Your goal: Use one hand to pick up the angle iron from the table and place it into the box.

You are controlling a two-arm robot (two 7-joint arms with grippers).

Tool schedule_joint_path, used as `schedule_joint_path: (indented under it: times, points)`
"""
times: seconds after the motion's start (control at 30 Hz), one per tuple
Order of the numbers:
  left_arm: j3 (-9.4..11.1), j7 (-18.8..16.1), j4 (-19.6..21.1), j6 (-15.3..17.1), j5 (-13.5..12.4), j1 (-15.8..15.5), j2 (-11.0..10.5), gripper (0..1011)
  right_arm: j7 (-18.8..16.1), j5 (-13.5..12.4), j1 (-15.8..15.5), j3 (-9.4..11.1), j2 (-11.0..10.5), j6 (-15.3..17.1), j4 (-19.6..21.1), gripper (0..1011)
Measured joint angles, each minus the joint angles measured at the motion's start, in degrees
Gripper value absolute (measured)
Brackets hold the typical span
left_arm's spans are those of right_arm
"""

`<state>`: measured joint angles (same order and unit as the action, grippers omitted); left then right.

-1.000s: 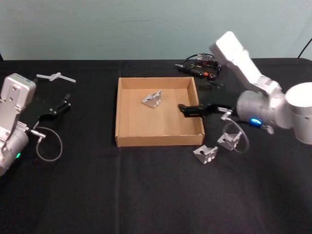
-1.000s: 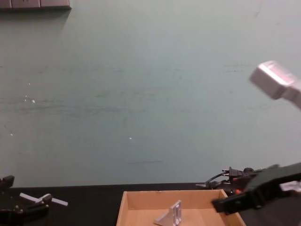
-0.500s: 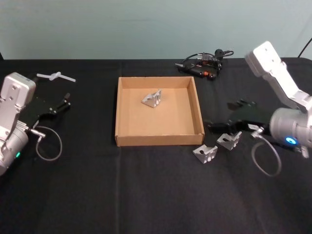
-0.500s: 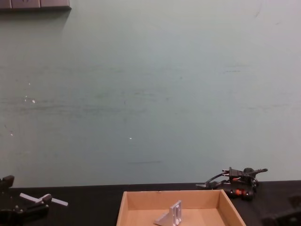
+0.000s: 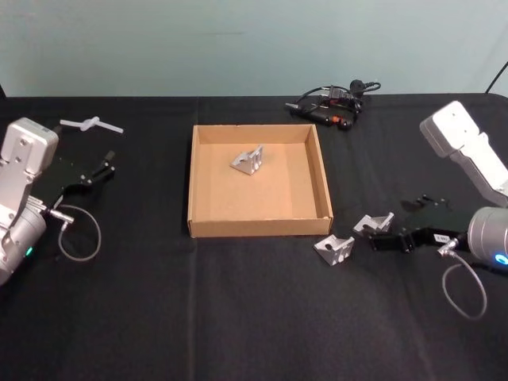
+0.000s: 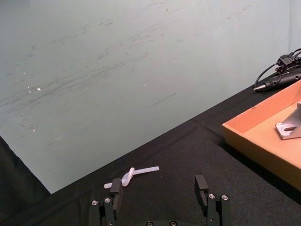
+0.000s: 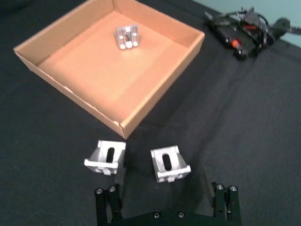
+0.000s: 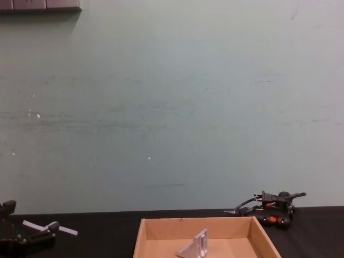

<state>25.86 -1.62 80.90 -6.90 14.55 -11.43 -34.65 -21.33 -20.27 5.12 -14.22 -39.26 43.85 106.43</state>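
Note:
The tan box (image 5: 254, 226) sits mid-table with one angle iron (image 5: 248, 160) lying inside it. Two more angle irons rest on the black table (image 5: 238, 317) by the box's near right corner, one (image 5: 335, 250) closer to me and one (image 5: 373, 225) to its right. My right gripper (image 5: 384, 240) hovers low just right of them, open and holding nothing. In the right wrist view its fingers (image 7: 106, 203) spread wide behind both irons (image 7: 106, 157) (image 7: 169, 163), with the box (image 7: 164, 77) beyond. My left gripper (image 5: 99, 171) stays parked at the far left, open (image 6: 159, 193).
A black corded tool (image 5: 333, 105) lies behind the box at the back right. A white plastic piece (image 5: 90, 125) lies at the back left near the left arm. A loose cable loop (image 5: 79, 238) hangs from the left wrist.
My right gripper has pulled back from over the box, moving right and down to table level beside the two loose angle irons. The left arm has not moved.

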Motion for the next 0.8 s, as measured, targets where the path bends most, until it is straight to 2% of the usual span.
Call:
schedule_joint_path:
  times: [0.43, 0.8]
  points:
    - [0.0, 0.0, 0.0, 0.0, 0.0, 0.0, 0.0, 1005, -0.75, 1.17, -1.34, 0.11, -0.55, -1.63, -1.29, 1002]
    - [0.0, 0.0, 0.0, 0.0, 0.0, 0.0, 0.0, 1005, -1.46, 1.37, -0.64, -0.86, 0.71, -4.47, -3.7, 1002]
